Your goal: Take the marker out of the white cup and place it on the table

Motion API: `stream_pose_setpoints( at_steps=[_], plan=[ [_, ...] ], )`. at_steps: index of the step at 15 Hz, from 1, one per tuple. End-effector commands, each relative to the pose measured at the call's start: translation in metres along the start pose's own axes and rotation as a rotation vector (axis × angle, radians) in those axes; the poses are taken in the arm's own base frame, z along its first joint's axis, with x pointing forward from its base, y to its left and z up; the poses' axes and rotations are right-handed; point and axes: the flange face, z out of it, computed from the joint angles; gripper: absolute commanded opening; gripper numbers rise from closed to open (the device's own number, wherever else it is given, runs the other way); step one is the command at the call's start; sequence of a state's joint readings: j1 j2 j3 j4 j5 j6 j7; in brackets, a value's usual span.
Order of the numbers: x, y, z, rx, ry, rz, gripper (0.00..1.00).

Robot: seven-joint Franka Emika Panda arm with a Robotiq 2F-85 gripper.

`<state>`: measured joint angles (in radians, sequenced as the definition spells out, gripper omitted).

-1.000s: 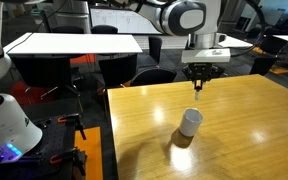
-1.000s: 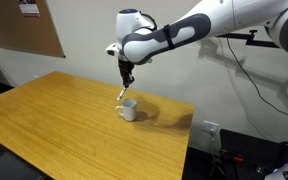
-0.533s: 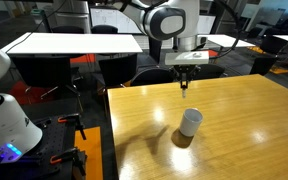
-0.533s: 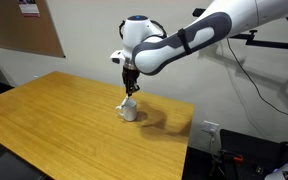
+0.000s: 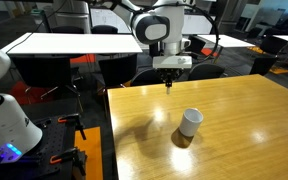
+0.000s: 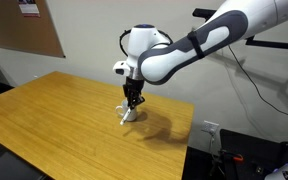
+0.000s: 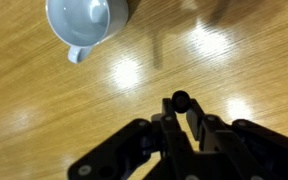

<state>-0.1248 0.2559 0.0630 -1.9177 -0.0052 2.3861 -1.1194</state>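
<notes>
Marker (image 7: 181,100), a thin white stick-like pen, is clamped between the black fingers of the Robotiq gripper (image 7: 182,120). The jaws are closed on it. Its rounded dark end shows between them in the wrist view.

In an exterior view, a white-topped table (image 5: 74,42) with black chairs stands at the far left. To its right, the gripper (image 5: 168,80) hangs over the far edge of the glossy honey-coloured wooden table (image 5: 254,130), with the marker pointing down and outside the cup. The marker tip does not touch the tabletop. Further right and nearer, the small white cylindrical cup (image 5: 190,122) stands upright on the wooden table, apart from the gripper.

In the wrist view, the cup lies at the upper left with a short handle stub, and the gripper sits lower and to the right.
</notes>
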Motion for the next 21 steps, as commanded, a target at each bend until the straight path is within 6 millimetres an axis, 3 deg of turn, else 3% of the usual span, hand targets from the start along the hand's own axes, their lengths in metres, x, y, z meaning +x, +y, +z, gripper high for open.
stream_pose_setpoints(
  at_steps=[1, 5, 6, 7, 14, 15, 21],
  plan=[
    [0.0, -0.02, -0.008, 0.036, 0.059, -0.076, 0.05],
    [0.005, -0.031, -0.006, 0.083, 0.11, -0.148, 0.05],
    [0.004, -0.032, -0.005, 0.088, 0.115, -0.152, 0.44],
    [0.004, -0.033, -0.005, 0.092, 0.118, -0.156, 0.45],
    [-0.003, -0.03, -0.01, 0.078, 0.101, -0.114, 0.96],
    [-0.006, -0.028, -0.013, 0.07, 0.086, -0.086, 1.0],
    [-0.028, -0.017, -0.028, 0.032, 0.007, 0.086, 1.0]
  ],
)
